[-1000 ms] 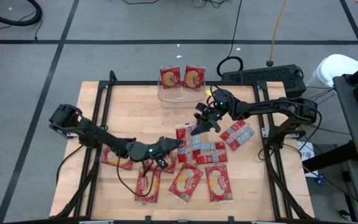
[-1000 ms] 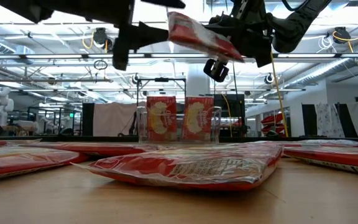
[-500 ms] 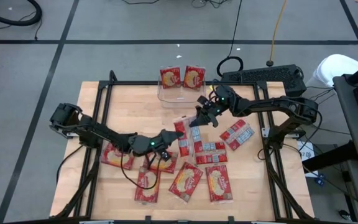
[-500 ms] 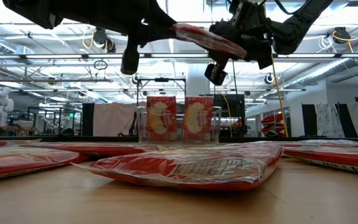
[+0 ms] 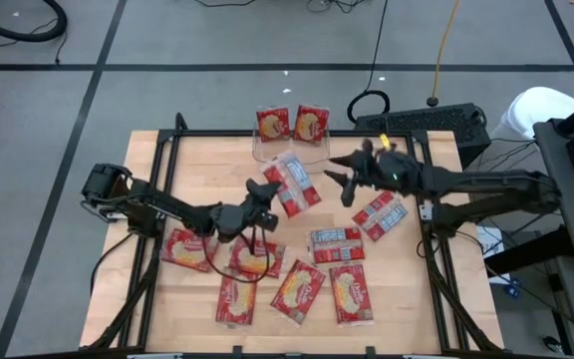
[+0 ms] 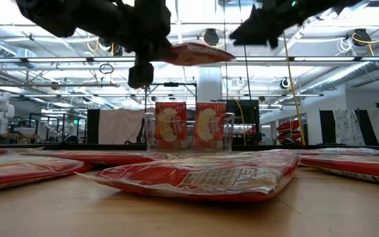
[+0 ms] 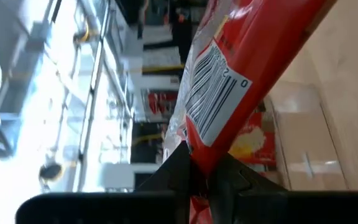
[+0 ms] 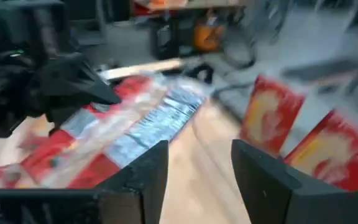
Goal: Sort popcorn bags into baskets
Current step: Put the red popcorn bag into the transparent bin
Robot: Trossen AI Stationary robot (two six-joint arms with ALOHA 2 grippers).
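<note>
Popcorn bag (image 5: 293,186) in left gripper (image 5: 264,193), beside basket (image 5: 289,152), right gripper (image 5: 339,179) open

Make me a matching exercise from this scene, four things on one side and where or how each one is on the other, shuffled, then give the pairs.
1. left hand
2. right hand
3. clear basket
4. black keyboard

A. open, holding nothing
B. off the table's far right corner
C. shut on a lifted popcorn bag
D. holds two upright bags

Pairs: 1-C, 2-A, 3-D, 4-B
</note>
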